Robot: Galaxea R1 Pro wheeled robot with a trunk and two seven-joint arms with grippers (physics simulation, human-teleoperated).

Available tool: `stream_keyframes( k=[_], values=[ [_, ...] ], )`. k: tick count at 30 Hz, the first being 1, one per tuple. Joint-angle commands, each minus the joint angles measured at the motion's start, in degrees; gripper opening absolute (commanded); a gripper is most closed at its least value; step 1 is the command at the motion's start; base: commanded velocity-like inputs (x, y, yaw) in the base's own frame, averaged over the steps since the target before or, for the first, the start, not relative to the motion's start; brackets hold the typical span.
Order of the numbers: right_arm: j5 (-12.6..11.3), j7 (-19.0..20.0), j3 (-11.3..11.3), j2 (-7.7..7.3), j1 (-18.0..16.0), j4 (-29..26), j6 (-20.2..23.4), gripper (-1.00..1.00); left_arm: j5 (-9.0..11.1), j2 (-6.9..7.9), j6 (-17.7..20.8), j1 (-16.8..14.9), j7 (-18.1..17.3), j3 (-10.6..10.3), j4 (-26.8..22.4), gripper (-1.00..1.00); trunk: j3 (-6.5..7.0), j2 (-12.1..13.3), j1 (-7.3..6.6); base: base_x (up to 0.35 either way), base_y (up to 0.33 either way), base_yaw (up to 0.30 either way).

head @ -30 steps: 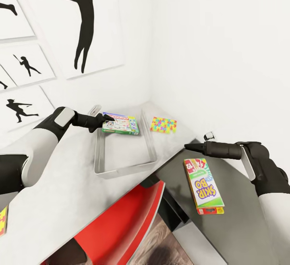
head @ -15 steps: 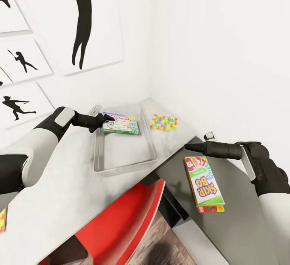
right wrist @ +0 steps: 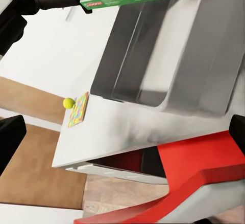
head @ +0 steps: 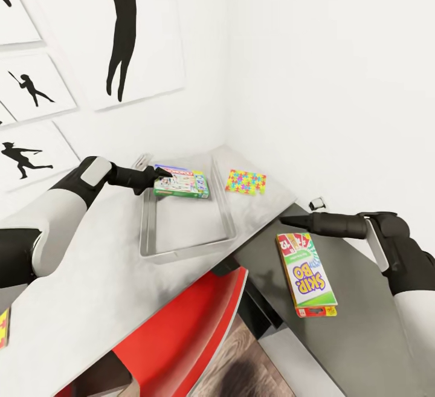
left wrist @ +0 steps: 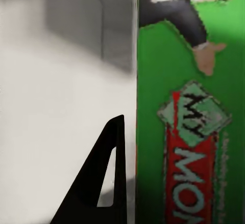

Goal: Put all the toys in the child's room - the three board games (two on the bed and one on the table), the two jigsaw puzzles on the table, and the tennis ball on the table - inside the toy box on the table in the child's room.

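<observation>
Here, left claw [head: 162, 173] pinching flat glossy card box [head: 181, 183] — shallow smooth-walled grey bin [head: 184, 251]

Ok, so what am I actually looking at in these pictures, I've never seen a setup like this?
This is a simulated two-armed robot, seen through its own cameras. The big picture comes from its head, looking down over both arms; the other two come from cameras by each gripper.

A pale table carries a grey bin. The left gripper holds a green game box over the bin's far end. A puzzle lies beside the bin. The right wrist view shows a ball against a second puzzle at the table's other end.

The right gripper is open and holds nothing, above a Skip-Bo box lying on a darker cabinet. A red chair sits under the table.
</observation>
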Motion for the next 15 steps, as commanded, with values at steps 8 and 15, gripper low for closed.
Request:
stream_keyframes(
  k=[8, 15],
  values=[
    [-0.2, 0.1, 0.2, -0.27, 0.1, -0.5, 0.4, 1.0, -0.4, 0.06, -0.1, -0.4, -0.4, -0.5, 0.0, -1.0, -0.2, -0.1, 0.03, 0.0, 0.0, 0.0],
    [-0.3, 0.0, 0.2, -0.19, 0.1, -0.7, 0.4, 1.0, -0.4, 0.06, -0.2, -0.5, -0.4, -0.5, -0.1, -1.0, -0.56, -0.1, 0.03, 0.0, 0.0, 0.0]
  ],
)
